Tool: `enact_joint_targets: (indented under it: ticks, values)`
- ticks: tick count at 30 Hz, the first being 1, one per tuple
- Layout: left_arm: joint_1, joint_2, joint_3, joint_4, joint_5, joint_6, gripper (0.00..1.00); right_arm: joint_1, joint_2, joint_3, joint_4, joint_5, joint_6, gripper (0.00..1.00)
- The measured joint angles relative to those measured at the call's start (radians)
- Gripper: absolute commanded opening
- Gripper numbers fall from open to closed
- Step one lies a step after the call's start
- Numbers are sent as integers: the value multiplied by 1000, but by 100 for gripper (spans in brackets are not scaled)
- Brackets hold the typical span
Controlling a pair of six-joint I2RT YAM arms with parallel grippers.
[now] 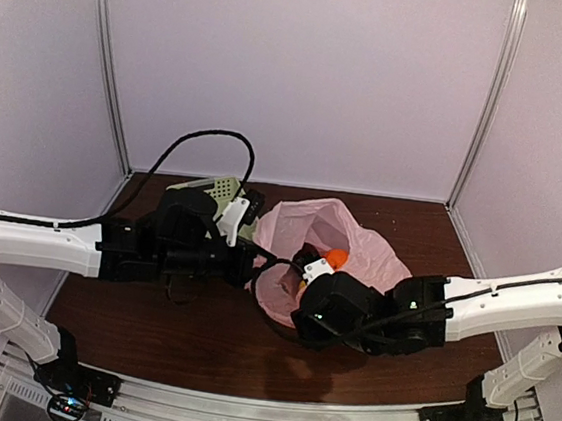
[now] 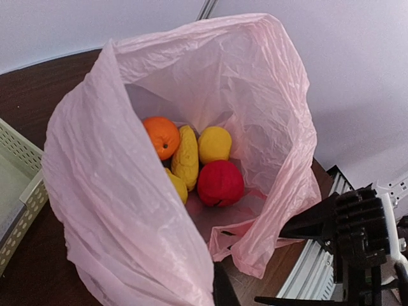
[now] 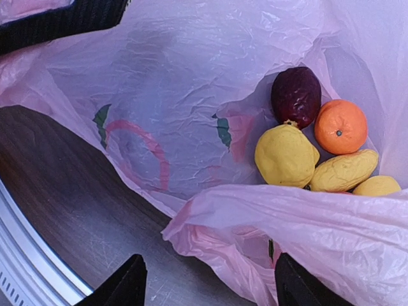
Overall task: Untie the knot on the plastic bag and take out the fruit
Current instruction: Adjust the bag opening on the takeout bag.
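Note:
The pink plastic bag [image 2: 115, 191] stands on the table with its mouth wide open, and no knot shows. Fruit lies inside: an orange one [image 2: 160, 136], an elongated yellow one [image 2: 186, 156], a round yellow one [image 2: 215, 144] and a red one [image 2: 220, 183]. The right wrist view also shows a dark red one [image 3: 296, 95]. My left gripper [image 2: 220, 284] is shut on the bag's left rim, holding it up. My right gripper [image 3: 210, 284] is open at the bag's near rim [image 3: 255, 223], a fold of film lying between its fingers [image 3: 121, 288].
A pale green slotted basket [image 1: 218, 189] stands just left of the bag, behind my left wrist. The bag [image 1: 334, 231] sits mid-table between both grippers [image 1: 255, 265] [image 1: 307, 266]. The metal rail of the table's front edge [image 3: 25, 255] lies well in front of the right gripper.

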Motion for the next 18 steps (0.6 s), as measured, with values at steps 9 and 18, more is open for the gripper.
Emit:
enact_joint_targets:
  ticks: [9, 18]
  values:
    - [7, 0, 0, 0, 3, 0, 0, -8, 71, 71, -67, 140, 42, 15]
    - [52, -5, -26, 8, 7, -4, 0, -19, -77, -10, -112, 162, 129, 0]
